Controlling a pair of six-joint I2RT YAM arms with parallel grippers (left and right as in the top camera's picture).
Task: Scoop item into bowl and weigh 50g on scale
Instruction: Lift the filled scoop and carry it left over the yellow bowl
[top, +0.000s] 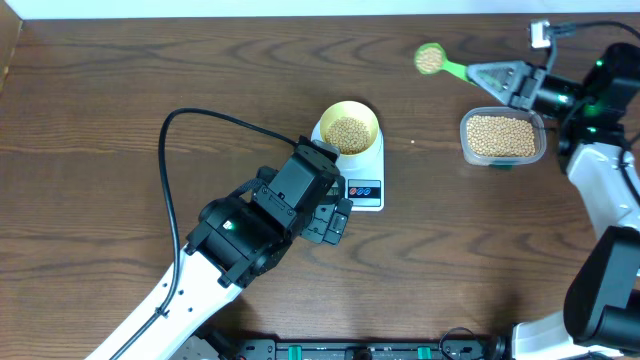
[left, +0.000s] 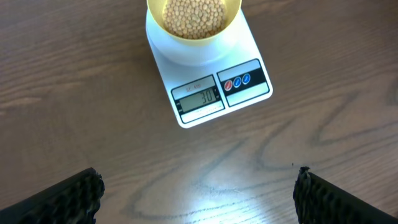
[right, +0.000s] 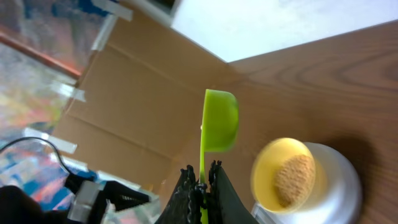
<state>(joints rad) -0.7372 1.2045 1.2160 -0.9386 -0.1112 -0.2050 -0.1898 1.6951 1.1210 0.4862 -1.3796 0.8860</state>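
On scale (top: 366, 191): bowl (top: 348, 108) of beans (top: 348, 134); right claw (right: 200, 182) clamps loaded scoop (right: 219, 121).

Bright even light; soft glare on table (left: 205, 199), left wrist view; right wrist background blurred

So, three views here. Our overhead one looks straight down on the bench (top: 100, 150) from far enough up that the whole workspace fits. The left wrist cam hangs over the left hand (left: 199, 196), angled down and pretty close, with the scale (left: 214, 73) and bowl (left: 234, 9) at the top edge. The right wrist cam sits rolled sideways, peering past the right hand (right: 200, 186) along the scoop (right: 219, 121). All three catch that bowl and scale.
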